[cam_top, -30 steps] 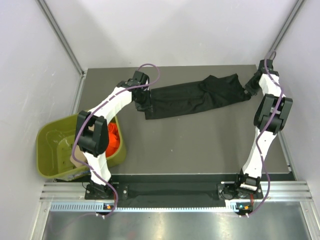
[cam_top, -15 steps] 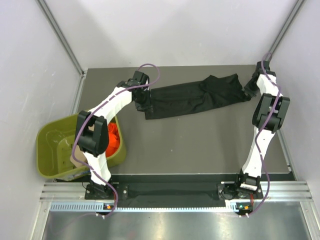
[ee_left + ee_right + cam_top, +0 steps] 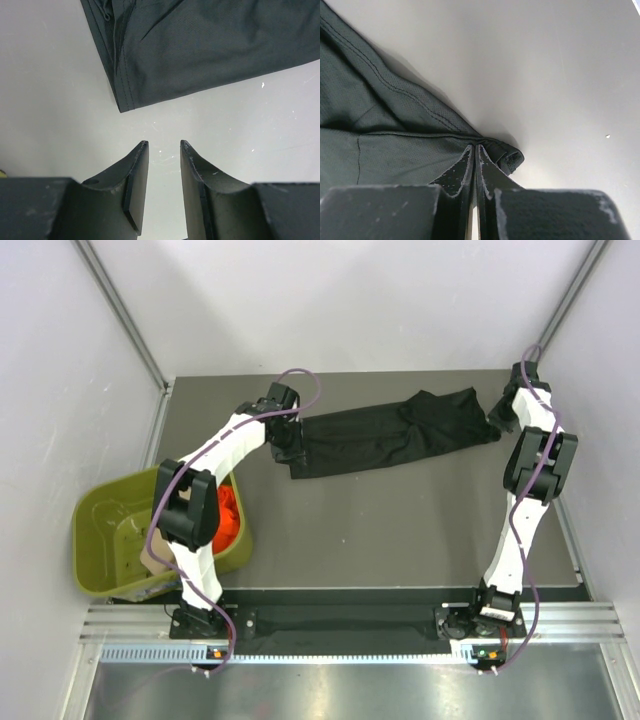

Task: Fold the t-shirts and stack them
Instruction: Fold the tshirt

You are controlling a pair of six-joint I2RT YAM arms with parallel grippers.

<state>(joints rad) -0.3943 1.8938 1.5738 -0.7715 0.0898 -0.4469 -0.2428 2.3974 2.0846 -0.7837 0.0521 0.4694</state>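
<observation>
The black t-shirt [image 3: 390, 435] lies stretched in a long, partly bunched band across the back of the table. My right gripper [image 3: 497, 422] is shut on its right end; in the right wrist view the gripper [image 3: 476, 146] pinches a rolled hem of the shirt [image 3: 395, 115]. My left gripper [image 3: 288, 447] is at the shirt's left end, open and empty. In the left wrist view this gripper [image 3: 164, 145] is just short of the shirt's corner [image 3: 200, 45], over bare table. The orange-red shirt [image 3: 229, 515] lies in the tub. A beige patch [image 3: 152, 560] shows there too.
The olive-green tub [image 3: 100, 540] stands at the table's front left corner beside the left arm. Grey walls enclose the table [image 3: 400, 530] at the back and on both sides. The right arm stands close to the table's right edge.
The right arm has shifted slightly at the table's back right, its gripper now shut on the shirt's end. The left arm and the shirt have hardly moved.
</observation>
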